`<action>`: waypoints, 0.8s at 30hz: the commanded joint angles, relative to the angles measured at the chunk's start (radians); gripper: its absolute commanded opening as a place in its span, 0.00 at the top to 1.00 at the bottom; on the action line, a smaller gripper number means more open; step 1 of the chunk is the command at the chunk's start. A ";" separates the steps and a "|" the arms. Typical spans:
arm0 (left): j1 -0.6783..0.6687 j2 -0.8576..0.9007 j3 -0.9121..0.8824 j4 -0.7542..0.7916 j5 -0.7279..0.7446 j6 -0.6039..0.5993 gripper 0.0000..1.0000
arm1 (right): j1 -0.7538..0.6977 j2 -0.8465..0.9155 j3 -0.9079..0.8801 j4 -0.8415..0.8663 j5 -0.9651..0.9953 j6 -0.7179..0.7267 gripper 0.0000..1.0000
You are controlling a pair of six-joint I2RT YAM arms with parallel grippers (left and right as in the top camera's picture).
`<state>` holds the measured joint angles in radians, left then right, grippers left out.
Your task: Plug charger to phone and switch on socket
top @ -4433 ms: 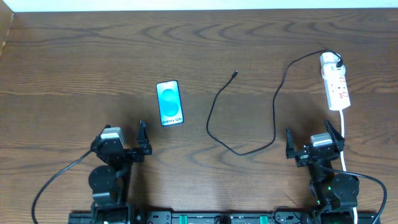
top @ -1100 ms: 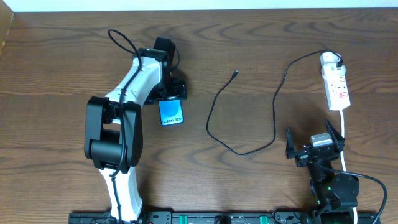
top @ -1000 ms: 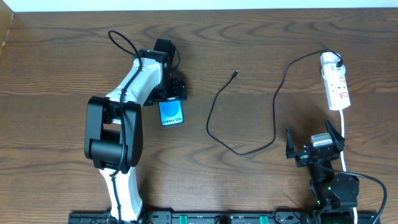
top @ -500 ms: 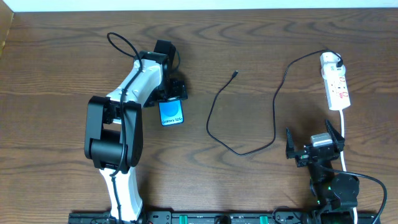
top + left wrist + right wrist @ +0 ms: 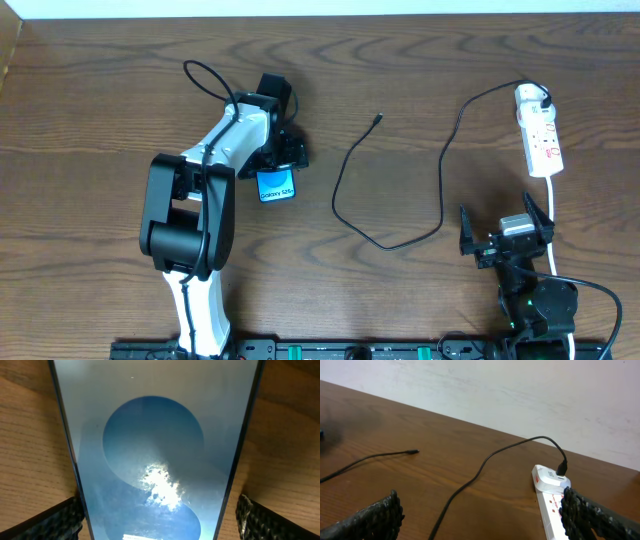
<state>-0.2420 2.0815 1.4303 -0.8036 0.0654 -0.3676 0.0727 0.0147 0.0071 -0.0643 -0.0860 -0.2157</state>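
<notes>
The phone (image 5: 276, 186) lies flat on the wooden table, cyan screen up, its far end hidden under my left gripper (image 5: 283, 155). In the left wrist view the phone (image 5: 150, 450) fills the frame between the fingers of the left gripper (image 5: 157, 520), which is open and straddles its two long edges. The charger cable (image 5: 340, 195) loops across the middle, its small free plug (image 5: 377, 119) lying apart from the phone. Its other end is plugged into the white socket (image 5: 538, 140) at the far right. My right gripper (image 5: 505, 236) is open and empty near the front edge.
The socket's white cord (image 5: 552, 215) runs toward the front beside the right arm. In the right wrist view the socket (image 5: 555, 495) and cable (image 5: 485, 465) lie ahead, with a white wall behind the table.
The left arm went from rest out to the phone. In the last half second its gripper shifted slightly right and nearer over the phone. The right arm has not moved.
</notes>
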 commanded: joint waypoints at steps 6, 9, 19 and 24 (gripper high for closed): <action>0.004 0.018 -0.034 0.029 -0.027 -0.007 0.02 | 0.007 -0.006 -0.002 -0.004 -0.006 0.009 0.01; 0.009 0.018 -0.034 0.055 -0.032 -0.007 0.02 | 0.007 -0.006 -0.002 -0.004 -0.006 0.009 0.01; 0.012 0.018 -0.034 0.076 -0.032 0.011 0.02 | 0.007 -0.006 -0.002 -0.004 -0.006 0.009 0.01; 0.012 0.018 -0.034 0.076 -0.033 0.011 0.11 | 0.007 -0.006 -0.002 -0.004 -0.006 0.009 0.01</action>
<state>-0.2371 2.0785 1.4216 -0.7292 0.0372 -0.3668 0.0727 0.0147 0.0071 -0.0643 -0.0864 -0.2161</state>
